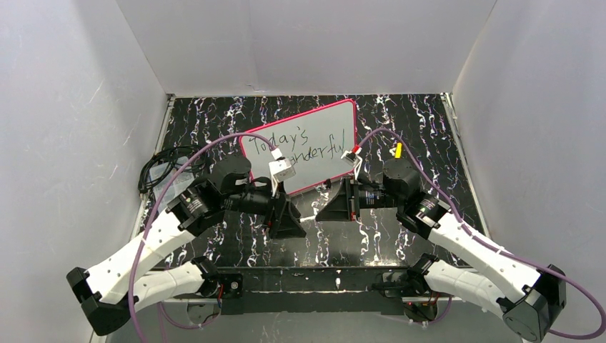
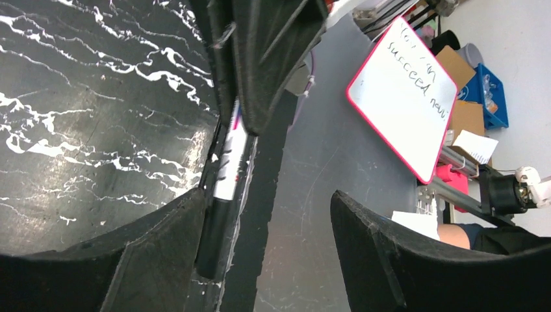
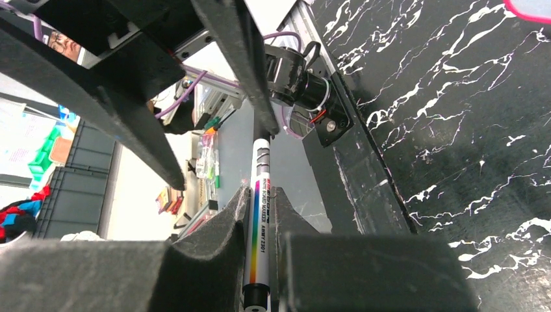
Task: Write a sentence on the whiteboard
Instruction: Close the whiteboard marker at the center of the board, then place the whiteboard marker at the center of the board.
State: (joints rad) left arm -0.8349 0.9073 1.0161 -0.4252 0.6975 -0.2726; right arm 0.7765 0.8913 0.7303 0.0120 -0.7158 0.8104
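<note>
The whiteboard lies tilted at the back middle of the black marbled table. The sentence "Today's wonderful" is on it in black, in two lines. My right gripper is shut on a white marker with a rainbow stripe, in front of the board, and holds it pointing at my left gripper. In the left wrist view the left gripper is open. The marker's black end lies against its left finger; the other finger stands well apart. A corner of the board shows in the right wrist view.
A bundle of black cables lies at the table's left edge. White walls close in the left, back and right. A second pink-framed whiteboard and cardboard boxes stand outside the cell, beyond the table's front edge.
</note>
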